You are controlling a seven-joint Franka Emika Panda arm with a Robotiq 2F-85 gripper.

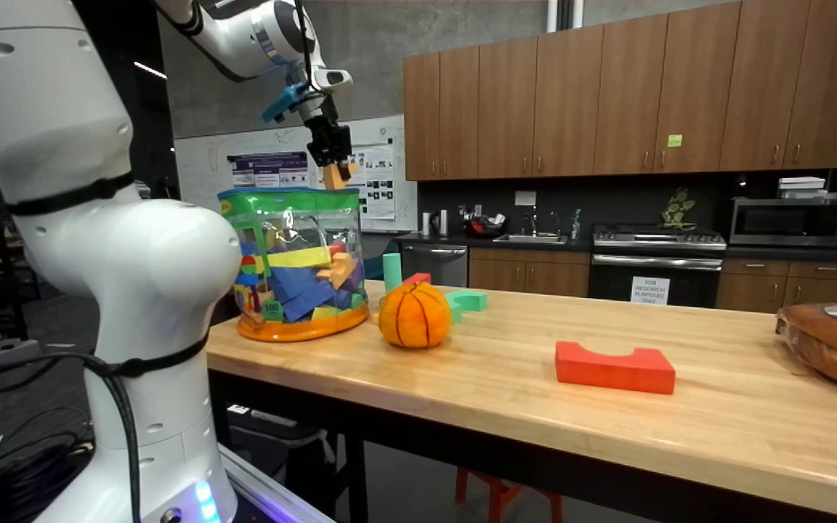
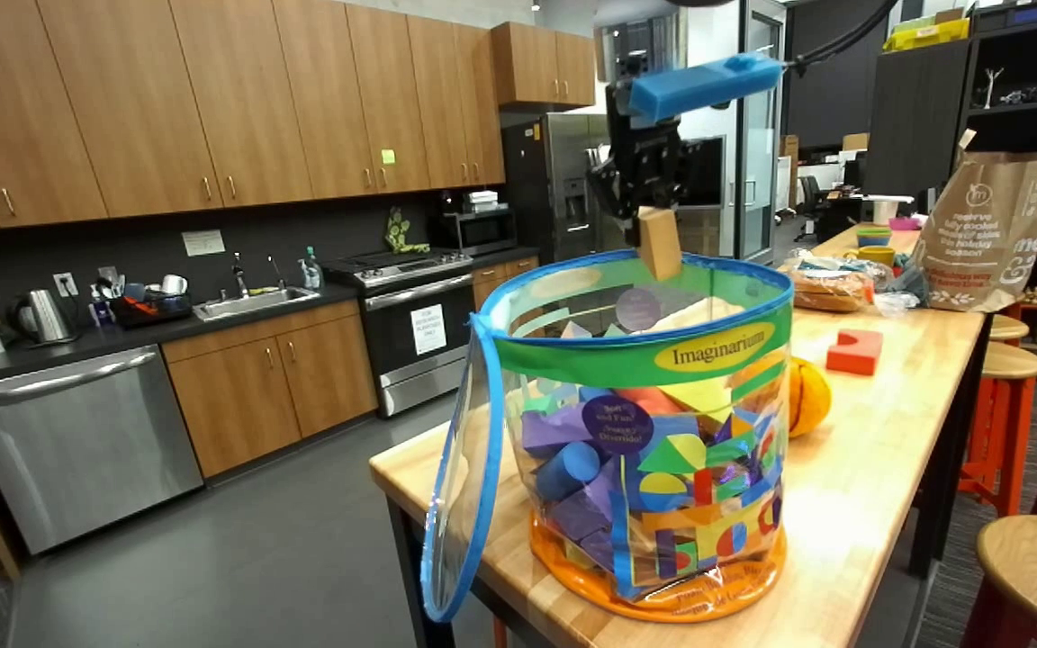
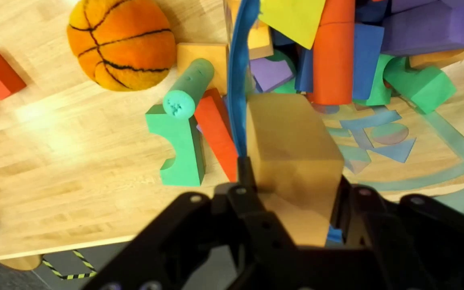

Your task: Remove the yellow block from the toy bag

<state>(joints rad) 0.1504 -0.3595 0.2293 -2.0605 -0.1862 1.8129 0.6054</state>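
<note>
The toy bag, a clear drum with a green band (image 1: 295, 205) and orange base, stands on the table and also shows in an exterior view (image 2: 563, 362). Its lid (image 2: 457, 486) hangs open at the side. My gripper (image 3: 292, 177) is shut on an orange-yellow block (image 3: 296, 129). In both exterior views the gripper (image 1: 336, 168) is above the bag and the block (image 2: 660, 250) hangs down at the height of the blue-edged opening, near its far edge. Brighter yellow blocks (image 1: 298, 257) lie inside the bag, one also in the wrist view (image 3: 292, 20).
An orange plush ball (image 1: 414, 314) sits beside the bag. A green cylinder (image 3: 187, 88), a green arch (image 3: 183, 151) and a red block (image 3: 218, 135) lie near it. A red arch block (image 1: 615, 368) and bagged bread (image 1: 829, 341) are farther along the table.
</note>
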